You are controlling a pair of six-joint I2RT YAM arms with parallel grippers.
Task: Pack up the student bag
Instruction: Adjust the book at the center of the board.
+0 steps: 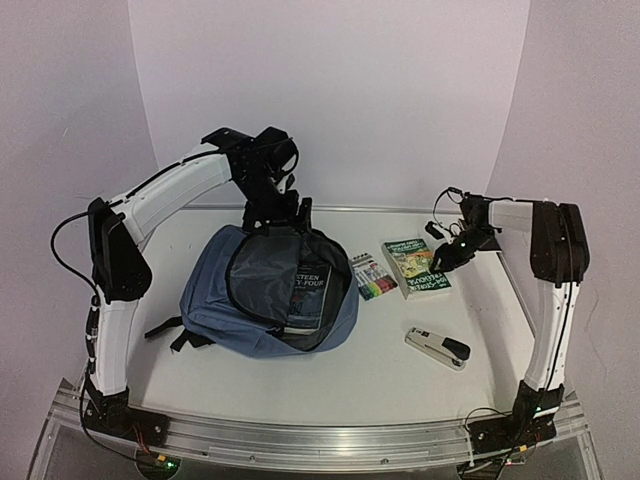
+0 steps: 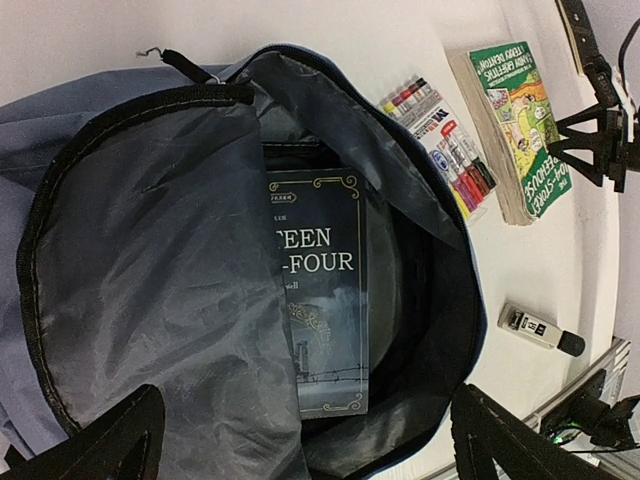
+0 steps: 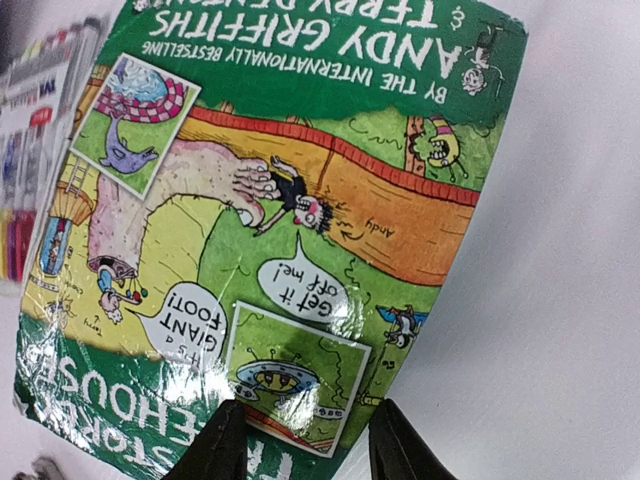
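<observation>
Right gripper [image 1: 443, 262], nearer arm: jaws half-closed at the right edge of the green book [image 1: 415, 268], grip unconfirmed. Book's long axis runs top-to-bottom. Student bag [image 1: 215, 290] lies open at centre-left, with left gripper [image 1: 278, 222] wide above it.

- The student bag [image 1: 215, 290] is slate-blue, with black zipper edging and dark grey lining.
- The book [image 2: 320, 290] inside is dark navy with pale lettering and an ornate border.
- The paperback [image 3: 280, 230] is green, with yellow and orange cartoon panels.
- The marker pack [image 1: 374, 276] is multicoloured.
- The stapler [image 1: 438, 348] is grey and black.
- The desk [image 1: 400, 380] is white.
</observation>
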